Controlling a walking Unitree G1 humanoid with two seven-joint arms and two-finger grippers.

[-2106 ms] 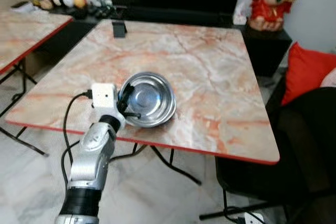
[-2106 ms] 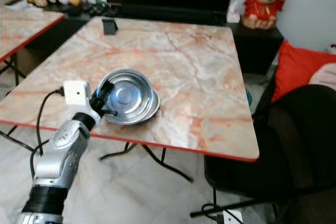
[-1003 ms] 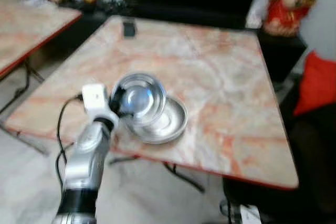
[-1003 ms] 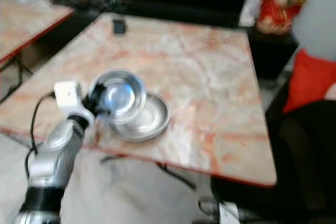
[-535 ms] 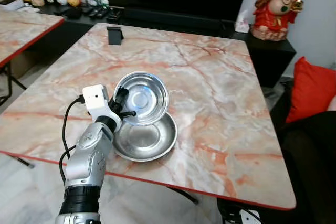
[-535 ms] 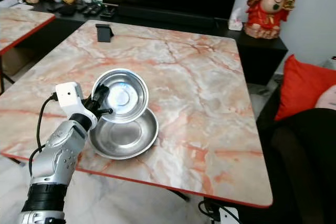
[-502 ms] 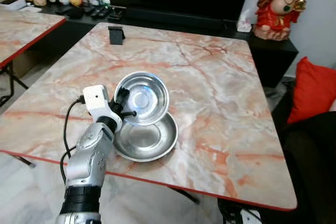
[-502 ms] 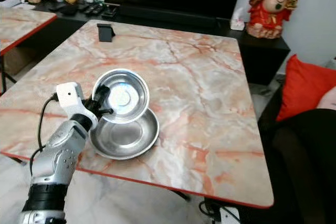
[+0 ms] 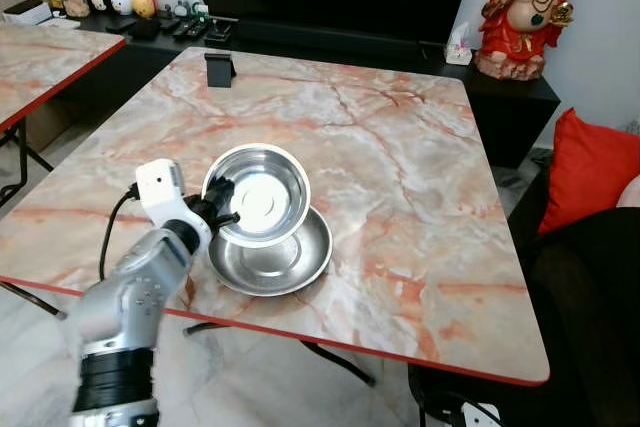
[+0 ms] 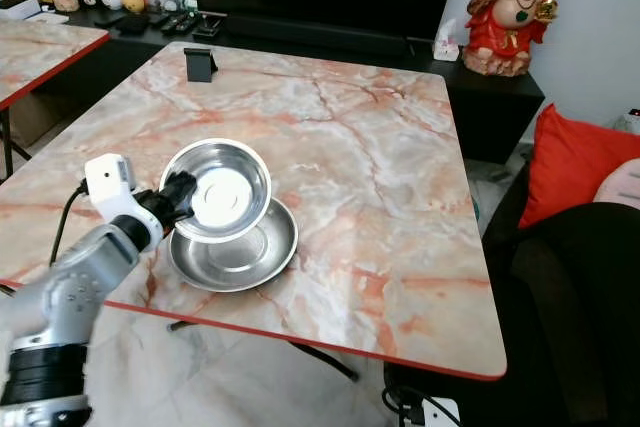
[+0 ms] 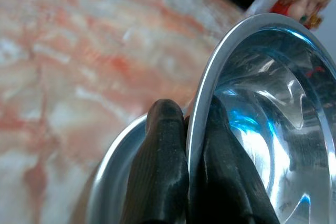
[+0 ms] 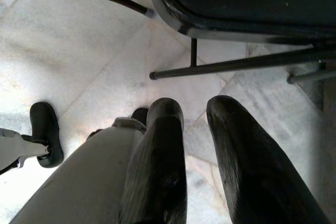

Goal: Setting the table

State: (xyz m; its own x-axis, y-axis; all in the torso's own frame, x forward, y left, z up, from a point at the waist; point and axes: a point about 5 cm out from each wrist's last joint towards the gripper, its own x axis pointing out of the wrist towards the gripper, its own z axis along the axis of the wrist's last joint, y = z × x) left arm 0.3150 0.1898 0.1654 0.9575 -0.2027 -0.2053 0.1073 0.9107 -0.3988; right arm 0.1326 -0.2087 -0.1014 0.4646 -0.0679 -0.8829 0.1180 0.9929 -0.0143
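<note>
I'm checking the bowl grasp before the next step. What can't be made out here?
- Lower steel bowl: its middle, hidden in the eye views by the upper steel bowl.
- Left gripper: inner fingertip, behind the bowl's rim in the left wrist view.
- Small black object far on the table: too small to identify.

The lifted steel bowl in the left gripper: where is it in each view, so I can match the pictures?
Left eye view: lifted steel bowl, left of centre, tilted over the lower steel bowl.
Right eye view: lifted bowl, further left.
Left wrist view: its rim pinched between the left gripper fingers.
Right wrist view: floor and chair legs, no bowl.
Shared landmark: the red statue.
</note>
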